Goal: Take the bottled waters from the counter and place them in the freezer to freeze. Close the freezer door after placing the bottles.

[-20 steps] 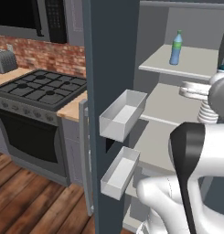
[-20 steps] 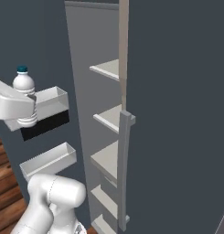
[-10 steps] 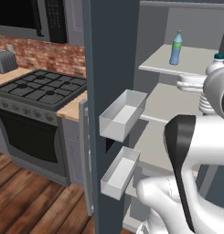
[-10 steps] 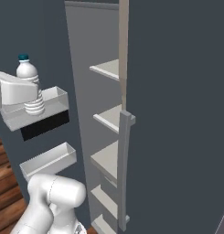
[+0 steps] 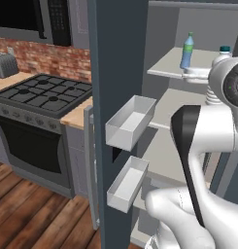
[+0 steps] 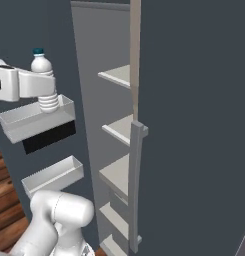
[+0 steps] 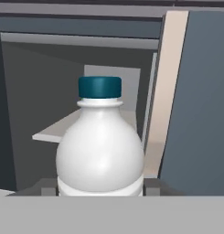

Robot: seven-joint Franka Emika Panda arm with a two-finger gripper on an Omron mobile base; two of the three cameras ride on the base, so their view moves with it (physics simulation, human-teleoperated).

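Your whitish round-shouldered plastic bottle with the dark blue cap (image 7: pixel 100 146) stands upright in the gripper (image 6: pixel 46 97), whose two fingers are clenched on its ribbed lower body; in the hand view the bottle sits dead centre between the finger tips. In the right base view you see that same bottle (image 6: pixel 43 75) held in the air just above the upper white door bin (image 6: pixel 36 117), in front of the open freezer. In the left base view its cap and shoulder (image 5: pixel 222 56) peek out above the arm's round white wrist joint, level with the upper shelf.

The second bottle, blue-tinted with a green cap (image 5: pixel 187 51), already stands upright on the pale grey upper shelf (image 5: pixel 169 68) inside the tall slate-grey freezer (image 6: pixel 194 125), near the shelf's middle and to the left of the bottle you hold.

The freezer door (image 5: pixel 118 73) stands open, edge-on to you in the left base view, with two white open-topped bins on its inner face: an upper one (image 5: pixel 130 122) and a lower one (image 5: pixel 127 184). A long grey bar handle (image 6: pixel 135 185) runs down the freezer front in the right base view.

Left of the door lies a strip of tan wood-grain counter (image 5: pixel 79 113), then the black gas stove (image 5: pixel 40 95), with a silver toaster (image 5: pixel 5 64) beside a red brick wall (image 5: pixel 47 61). The floor is dark wood plank (image 5: pixel 33 219).
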